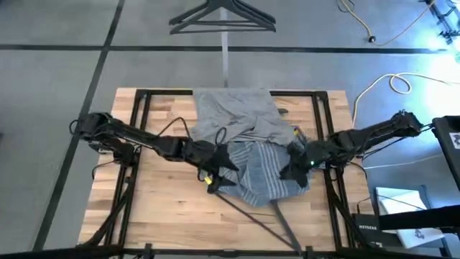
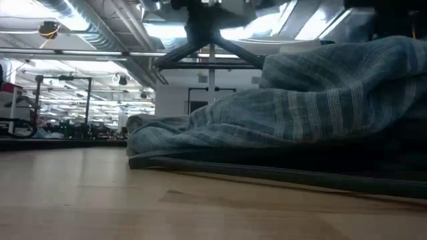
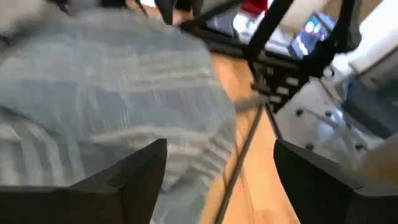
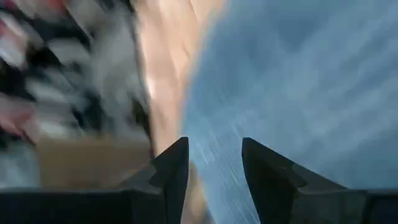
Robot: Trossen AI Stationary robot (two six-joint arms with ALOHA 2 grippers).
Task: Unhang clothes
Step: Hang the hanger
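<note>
On the pale wooden table (image 1: 158, 208) the left gripper (image 1: 215, 164) comes in from the left side and sits at the left edge of the blue-grey shirt with thin pale stripes (image 1: 262, 173), its dark fingers (image 3: 134, 171) spread wide with nothing between them; its wrist camera looks over the striped cloth and a thin dark rod of a clothes hanger (image 3: 239, 162) lying on the wood beside it. The striped shirt lies crumpled at the middle of the table, and from table height it bulks up as a rumpled heap (image 2: 300, 107) over the dark hanger bar beneath. Just behind it, toward the far edge, the plain grey T-shirt (image 1: 233, 115) lies spread and wrinkled, its near part touching the striped one. Beyond the table, up off the floor, several dark hangers hang together. The right gripper (image 1: 298, 167) rests at the striped shirt's right edge, its fingers (image 4: 171, 168) parted only narrowly over the blue fabric, gripping nothing that I can make out.
</note>
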